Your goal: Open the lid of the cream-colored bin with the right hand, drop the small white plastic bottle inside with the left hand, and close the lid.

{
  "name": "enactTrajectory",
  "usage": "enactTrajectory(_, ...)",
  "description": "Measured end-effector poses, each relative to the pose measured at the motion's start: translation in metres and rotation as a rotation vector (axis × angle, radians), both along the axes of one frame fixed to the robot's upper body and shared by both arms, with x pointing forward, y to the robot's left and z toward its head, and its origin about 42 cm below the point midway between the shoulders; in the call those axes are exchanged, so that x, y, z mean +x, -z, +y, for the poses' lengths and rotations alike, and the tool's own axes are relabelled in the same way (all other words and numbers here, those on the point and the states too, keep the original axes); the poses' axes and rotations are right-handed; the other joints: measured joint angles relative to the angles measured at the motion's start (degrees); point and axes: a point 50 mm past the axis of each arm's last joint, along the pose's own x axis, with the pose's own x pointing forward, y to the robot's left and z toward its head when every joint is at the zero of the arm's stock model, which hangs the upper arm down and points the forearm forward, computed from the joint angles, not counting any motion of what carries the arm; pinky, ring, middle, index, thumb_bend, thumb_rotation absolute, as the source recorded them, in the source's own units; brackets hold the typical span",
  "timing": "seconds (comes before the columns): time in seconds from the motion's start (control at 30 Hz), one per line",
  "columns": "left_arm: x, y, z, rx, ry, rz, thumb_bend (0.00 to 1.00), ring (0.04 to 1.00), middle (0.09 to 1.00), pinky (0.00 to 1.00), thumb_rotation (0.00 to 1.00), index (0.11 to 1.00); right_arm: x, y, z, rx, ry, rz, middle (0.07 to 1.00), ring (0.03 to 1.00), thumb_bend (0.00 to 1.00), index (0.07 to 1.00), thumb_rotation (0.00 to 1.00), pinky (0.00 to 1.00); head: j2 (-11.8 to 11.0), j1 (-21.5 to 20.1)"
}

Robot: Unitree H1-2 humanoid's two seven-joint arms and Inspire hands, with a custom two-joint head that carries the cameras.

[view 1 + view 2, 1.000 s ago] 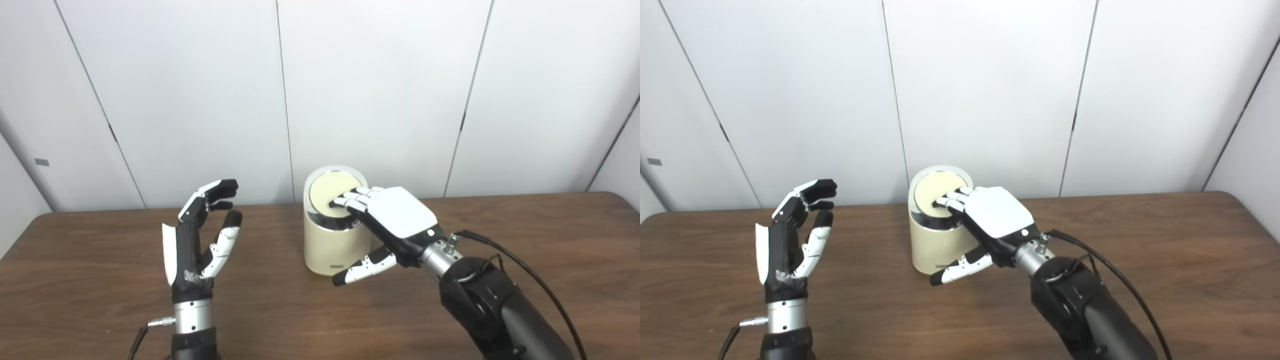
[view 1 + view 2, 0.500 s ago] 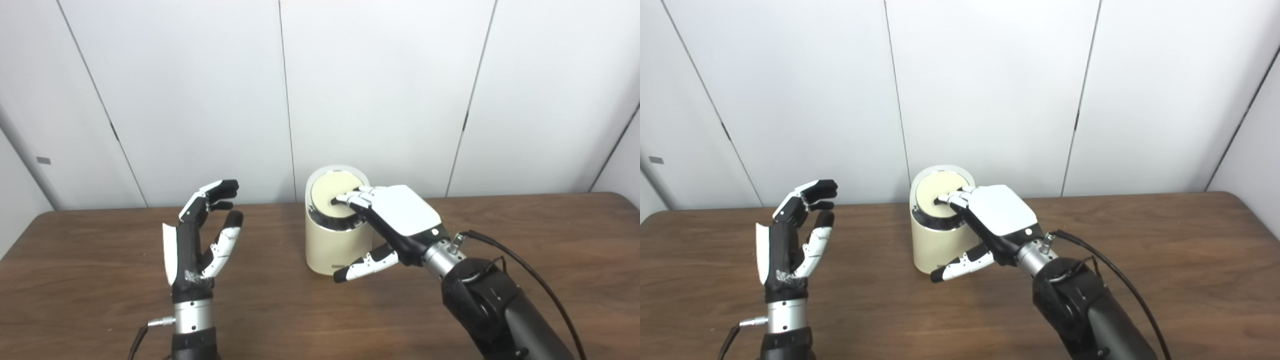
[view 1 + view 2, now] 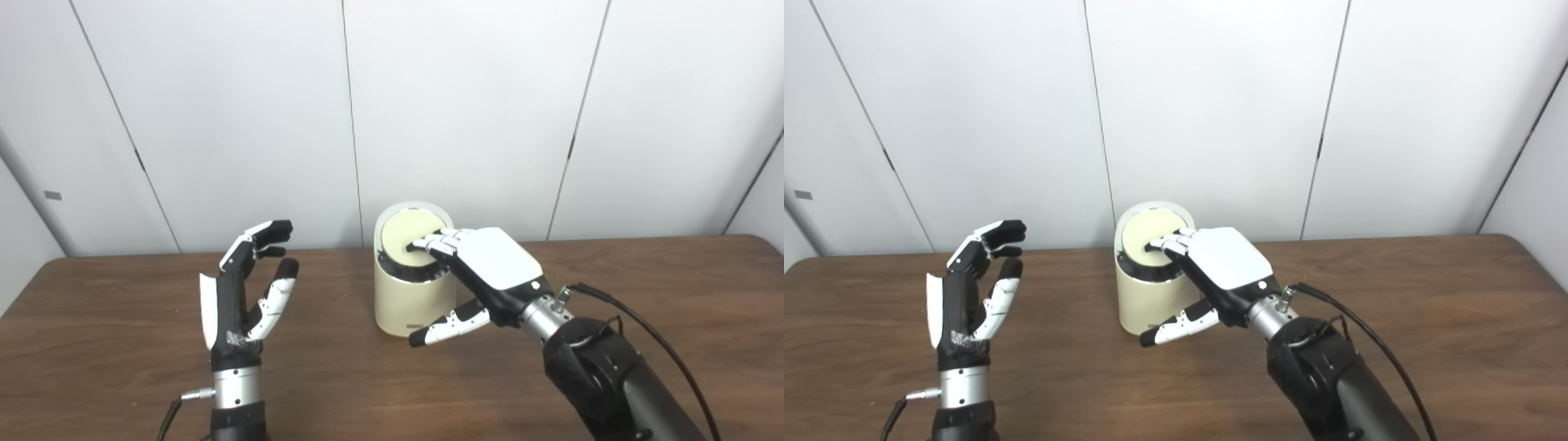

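Cream bin [image 3: 407, 303] upright near the middle of the table's [image 3: 122, 343] back edge, round lid [image 3: 401, 236] down. Right hand [image 3: 490, 263] laid flat over the top, fingertips [image 3: 422, 245] touching the lid, thumb [image 3: 450, 321] hanging free in front of the bin's wall; nothing gripped. Left hand [image 3: 242, 294] raised upright toward the table's left side, well apart from the bin, fingers spread and loosely curled, empty. No white bottle in view anywhere; impossible to tell whether it is inside the bin.

Risks, judging from this:
- Pressing off-centre, toward the near rim: likely to tip or slide the light bin toward the back edge.
- Pressing too softly: lid possibly left unlatched.
- Lifting carelessly: thumb liable to catch the wall and drag the bin.
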Motion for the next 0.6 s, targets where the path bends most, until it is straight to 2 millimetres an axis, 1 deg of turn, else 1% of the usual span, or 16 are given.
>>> enactTrajectory(0.17,0.0000,0.0000,0.0000,0.001,0.000,0.000,0.68,0.685,0.696,0.61,0.74,0.681,-0.0009,-0.0013,0.0003,0.000,-0.002,0.004,0.864,0.895,1.00,0.849,0.75,0.84,-0.09,0.00)
enactTrajectory(0.3,0.0000,0.0001,-0.0002,0.003,0.001,0.000,0.67,0.686,0.697,0.61,0.74,0.684,-0.0013,-0.0011,-0.0002,0.010,0.001,0.009,0.869,0.895,1.00,0.857,0.74,0.85,-0.09,0.00)
enactTrajectory(0.4,0.0000,0.0001,-0.0005,0.004,0.001,0.000,0.68,0.687,0.698,0.61,0.74,0.684,-0.0055,-0.0002,-0.0015,0.027,0.002,0.010,0.870,0.905,1.00,0.862,0.74,0.86,-0.17,-0.09)
enactTrajectory(0.6,0.0004,0.0014,-0.0012,0.004,0.003,0.005,0.68,0.689,0.699,0.62,0.73,0.684,-0.0082,-0.0011,-0.0053,0.079,0.014,-0.006,0.863,0.895,1.00,0.852,0.71,0.83,-0.44,-0.09)
